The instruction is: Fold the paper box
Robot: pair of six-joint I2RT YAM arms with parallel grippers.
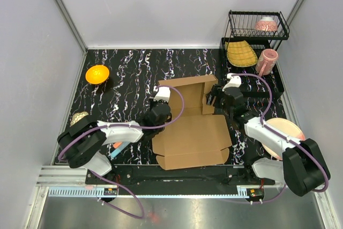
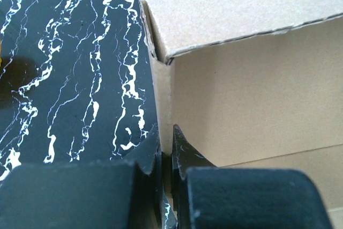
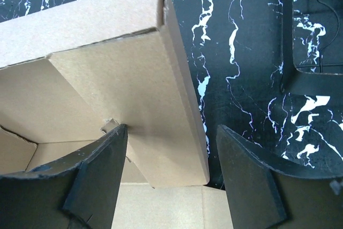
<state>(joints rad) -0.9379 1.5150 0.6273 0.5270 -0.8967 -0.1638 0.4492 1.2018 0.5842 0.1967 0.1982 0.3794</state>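
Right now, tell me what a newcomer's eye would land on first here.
The half-folded paper box fills the middle of the black marbled table, its rear walls raised. The left gripper pinches its left wall while the right gripper stands open astride the right wall. An orange bowl glows at the far left.

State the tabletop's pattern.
The tabletop is black with white marble-like veining, clearest in the left wrist view.

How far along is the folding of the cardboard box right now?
Done: the back wall of the box stands upright. In hand: the left gripper is shut on the left side wall, and the right gripper is open, one finger on either side of the right side flap. Left: the large lid panel lies flat, not yet closed.
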